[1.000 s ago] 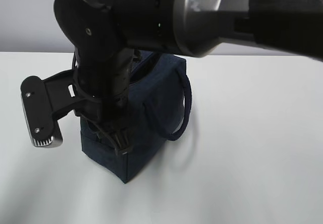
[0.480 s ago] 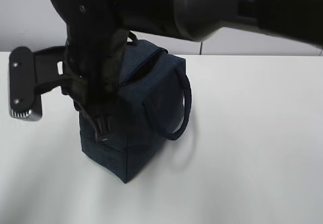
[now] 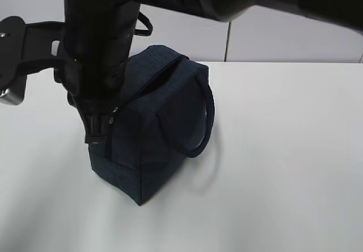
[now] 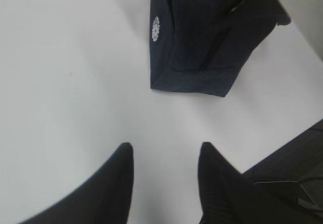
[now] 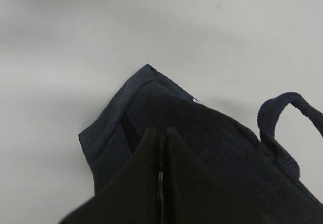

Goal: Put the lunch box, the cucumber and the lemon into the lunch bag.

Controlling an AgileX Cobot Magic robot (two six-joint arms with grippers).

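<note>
Since a second ago the right gripper [image 5: 161, 183] has risen a little, still at the top of the lunch bag [image 3: 153, 133], jaws pressed together. Upright, the bag bears a round white logo [image 4: 155, 28], unreadable; the left gripper [image 4: 164, 156] is spread, empty.

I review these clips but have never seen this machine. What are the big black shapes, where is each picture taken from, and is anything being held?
The black shapes are two robot arms. One picture looks across the white table from outside; the other two come from cameras on each wrist. A navy lunch bag stands on the table, its top partly open. The left gripper is open and empty above bare table. The right gripper is pressed shut right at the bag's top; something thin shows between its fingers, perhaps the zipper pull, but I cannot be sure. No food or box is visible.
</note>
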